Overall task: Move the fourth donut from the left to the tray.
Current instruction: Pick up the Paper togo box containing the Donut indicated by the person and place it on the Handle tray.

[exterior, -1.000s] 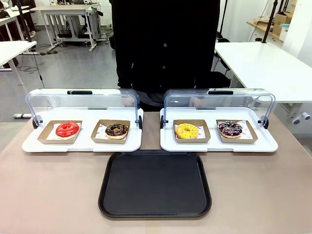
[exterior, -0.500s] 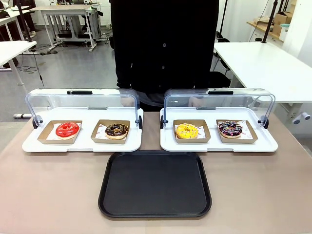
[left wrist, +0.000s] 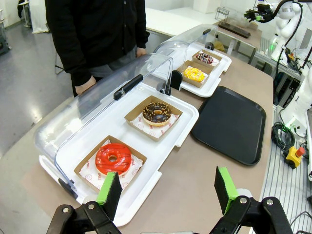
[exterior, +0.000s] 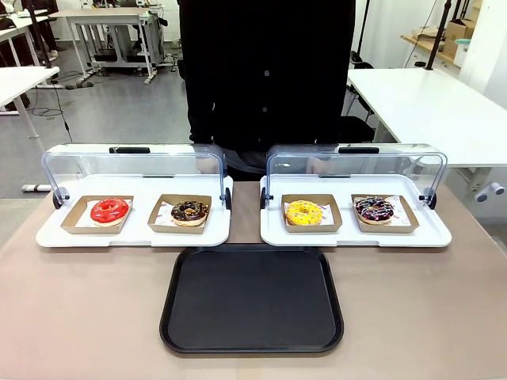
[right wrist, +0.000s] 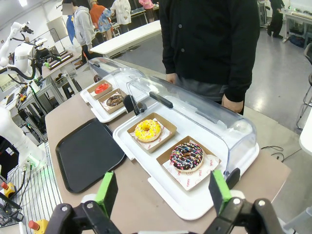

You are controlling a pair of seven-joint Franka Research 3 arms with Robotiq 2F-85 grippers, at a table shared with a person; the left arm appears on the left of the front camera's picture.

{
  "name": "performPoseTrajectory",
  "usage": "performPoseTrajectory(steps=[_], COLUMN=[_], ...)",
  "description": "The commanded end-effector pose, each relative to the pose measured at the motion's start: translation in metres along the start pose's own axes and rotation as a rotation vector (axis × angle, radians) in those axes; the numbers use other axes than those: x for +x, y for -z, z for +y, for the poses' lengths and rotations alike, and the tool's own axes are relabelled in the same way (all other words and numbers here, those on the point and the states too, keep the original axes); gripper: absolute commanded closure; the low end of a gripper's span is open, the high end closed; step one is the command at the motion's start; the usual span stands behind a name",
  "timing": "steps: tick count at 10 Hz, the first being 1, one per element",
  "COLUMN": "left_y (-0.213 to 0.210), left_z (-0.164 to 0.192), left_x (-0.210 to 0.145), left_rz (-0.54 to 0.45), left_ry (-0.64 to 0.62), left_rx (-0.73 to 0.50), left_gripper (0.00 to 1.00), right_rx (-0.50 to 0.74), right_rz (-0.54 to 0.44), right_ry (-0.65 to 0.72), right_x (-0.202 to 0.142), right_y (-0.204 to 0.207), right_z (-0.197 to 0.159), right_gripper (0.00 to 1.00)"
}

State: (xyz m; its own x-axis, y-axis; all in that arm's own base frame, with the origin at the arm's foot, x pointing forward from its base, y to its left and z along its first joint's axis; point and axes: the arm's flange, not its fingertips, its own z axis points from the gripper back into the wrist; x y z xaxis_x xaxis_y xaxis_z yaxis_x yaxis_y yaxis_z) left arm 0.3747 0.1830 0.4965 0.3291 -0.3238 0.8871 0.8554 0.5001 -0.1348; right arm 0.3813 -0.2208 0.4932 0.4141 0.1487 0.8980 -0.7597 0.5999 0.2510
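The fourth donut (exterior: 374, 209), dark chocolate with pink and white sprinkles, sits in a brown cardboard holder at the right end of the right white display tray (exterior: 355, 236); it also shows as the nearest donut (right wrist: 186, 156) in the right wrist view and far off (left wrist: 206, 58) in the left wrist view. The black tray (exterior: 252, 298) lies bare in front of both display trays. My right gripper (right wrist: 161, 190) hangs open above the table edge, short of this donut. My left gripper (left wrist: 167, 189) stands open well short of the red donut (left wrist: 113, 158).
From the left, a red donut (exterior: 109, 210), a chocolate donut with tan rim (exterior: 190, 211) and a yellow donut (exterior: 304, 212) lie in holders. Both clear domed lids (exterior: 356, 166) stand swung back. A person in black (exterior: 265, 71) stands at the far side.
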Motion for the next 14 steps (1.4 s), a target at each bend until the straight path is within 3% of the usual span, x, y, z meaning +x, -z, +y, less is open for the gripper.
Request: performPoseTrajectory(steps=[1,14], left_y=[-0.0005,-0.0005], left_z=[0.0022,0.0022], left_x=[0.001,0.001], left_rz=[-0.025,-0.025], left_ry=[0.022,0.022], left_rx=[-0.003,-0.003], left_gripper=[0.0,0.0], right_rx=[0.001,0.001], right_rz=[-0.033,-0.033], right_ry=[-0.027,-0.027], right_x=[0.0016,0.0016], right_y=[0.0014,0.0014], right_z=[-0.0008,-0.0008], right_gripper=[0.0,0.0])
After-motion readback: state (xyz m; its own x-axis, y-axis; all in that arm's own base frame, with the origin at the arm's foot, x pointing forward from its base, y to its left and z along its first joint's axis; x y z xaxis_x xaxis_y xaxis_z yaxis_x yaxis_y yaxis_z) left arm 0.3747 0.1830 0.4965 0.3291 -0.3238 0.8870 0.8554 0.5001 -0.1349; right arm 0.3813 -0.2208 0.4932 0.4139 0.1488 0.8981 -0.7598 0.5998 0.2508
